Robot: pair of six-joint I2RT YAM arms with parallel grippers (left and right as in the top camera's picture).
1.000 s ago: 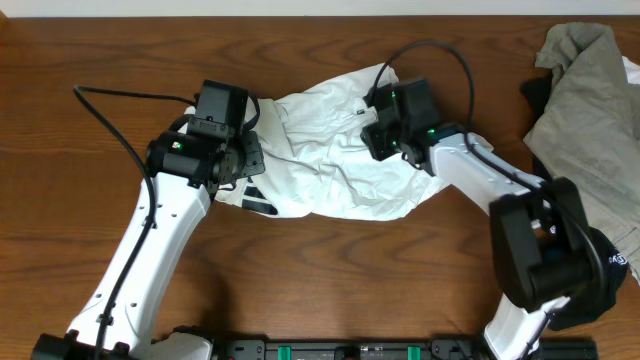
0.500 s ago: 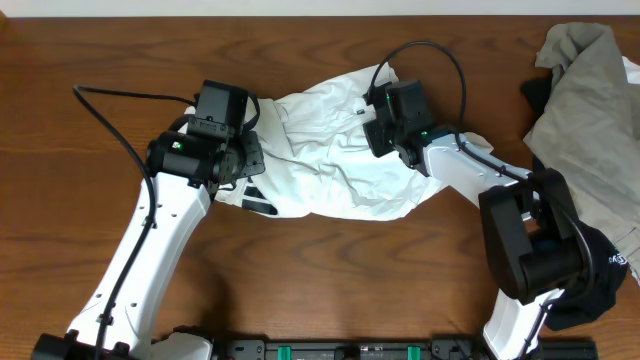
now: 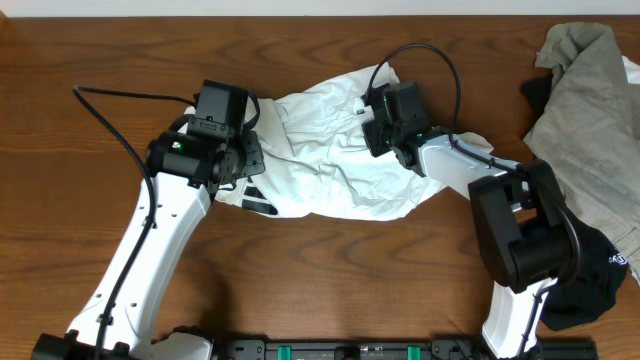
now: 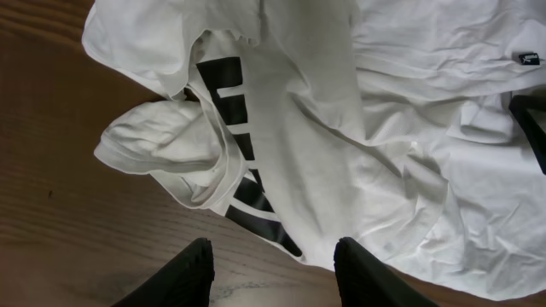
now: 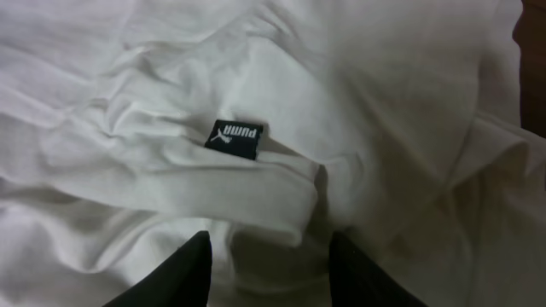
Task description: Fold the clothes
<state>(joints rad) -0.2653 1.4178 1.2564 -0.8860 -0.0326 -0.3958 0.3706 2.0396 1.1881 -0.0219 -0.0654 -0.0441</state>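
Observation:
The clothes (image 3: pixel 330 175), a white T-shirt with black print, lie crumpled in the middle of the table. My left gripper (image 3: pixel 243 160) hovers over the shirt's left edge. In the left wrist view its fingers (image 4: pixel 198 264) stand apart over bare wood, open and empty, just short of the black stripes (image 4: pixel 243 170) and a bunched sleeve (image 4: pixel 162 141). My right gripper (image 3: pixel 380 135) is down on the shirt's upper right part. In the right wrist view it (image 5: pixel 269 260) is open and straddles a raised fold of white cloth, below a small black label (image 5: pixel 235 138).
A grey-olive garment (image 3: pixel 590 110) is heaped at the table's right edge, with a black garment (image 3: pixel 535 95) showing beside it. Brown wood table (image 3: pixel 330 270) surrounds the shirt. Cables loop from both wrists over the back of the table.
The right arm's wrist has shifted slightly left over the shirt and its jaws have narrowed a little around the fold. The left arm has not moved.

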